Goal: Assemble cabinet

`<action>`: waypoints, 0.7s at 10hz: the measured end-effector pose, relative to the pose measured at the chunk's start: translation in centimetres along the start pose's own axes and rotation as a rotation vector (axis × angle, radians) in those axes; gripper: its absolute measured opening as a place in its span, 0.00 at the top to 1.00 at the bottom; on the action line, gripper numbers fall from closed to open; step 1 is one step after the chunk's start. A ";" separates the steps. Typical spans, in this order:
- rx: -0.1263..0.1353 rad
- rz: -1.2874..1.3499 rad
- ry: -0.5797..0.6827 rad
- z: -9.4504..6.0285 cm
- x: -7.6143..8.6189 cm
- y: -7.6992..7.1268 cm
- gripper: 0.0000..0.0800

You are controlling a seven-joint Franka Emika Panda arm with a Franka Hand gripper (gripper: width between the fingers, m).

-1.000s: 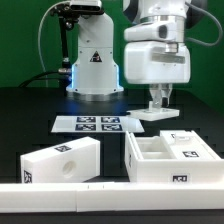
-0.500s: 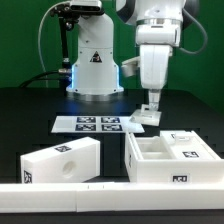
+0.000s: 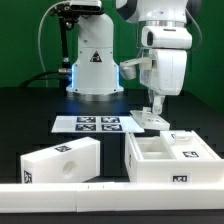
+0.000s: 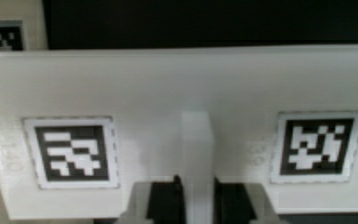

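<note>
My gripper (image 3: 151, 106) points straight down at the exterior view's right of the marker board (image 3: 93, 123). It is shut on a small flat white cabinet part (image 3: 153, 118) that rests on or just above the black table. In the wrist view this part (image 4: 194, 100) fills the frame and carries two marker tags. My gripper (image 4: 195, 200) has its dark fingers (image 4: 163, 200) on either side of the part's narrow middle ridge. The open compartmented cabinet box (image 3: 137, 160) stands at the front right. A white cabinet block (image 3: 60, 162) with a round hole lies at the front left.
A long low white rail (image 3: 100, 190) runs along the front edge. The white robot base (image 3: 93, 65) with a triangle mark stands behind the marker board, with cables to its left. A second tagged part (image 4: 5, 35) shows at a corner of the wrist view.
The wrist has turned about its vertical axis, so the hand now shows at a different angle. The small white part has shifted slightly beside the marker board. The other parts have not moved.
</note>
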State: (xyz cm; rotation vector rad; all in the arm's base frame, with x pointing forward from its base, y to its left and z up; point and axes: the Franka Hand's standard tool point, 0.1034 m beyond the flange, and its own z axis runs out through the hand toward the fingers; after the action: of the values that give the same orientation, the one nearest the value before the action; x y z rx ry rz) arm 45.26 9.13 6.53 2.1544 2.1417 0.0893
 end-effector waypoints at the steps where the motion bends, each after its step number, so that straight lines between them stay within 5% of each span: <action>1: 0.033 0.029 -0.010 0.1 -0.2 -0.4 0.92; 2: 0.105 0.057 -0.034 0.2 -0.6 -0.9 0.92; 3: 0.135 0.046 -0.043 0.0 -1.1 -0.7 0.92; 7: 0.137 0.059 -0.043 0.1 -2.1 -0.4 0.92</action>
State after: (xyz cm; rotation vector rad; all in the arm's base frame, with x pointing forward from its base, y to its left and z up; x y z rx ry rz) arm 44.84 7.04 6.48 2.2712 2.1194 -0.1012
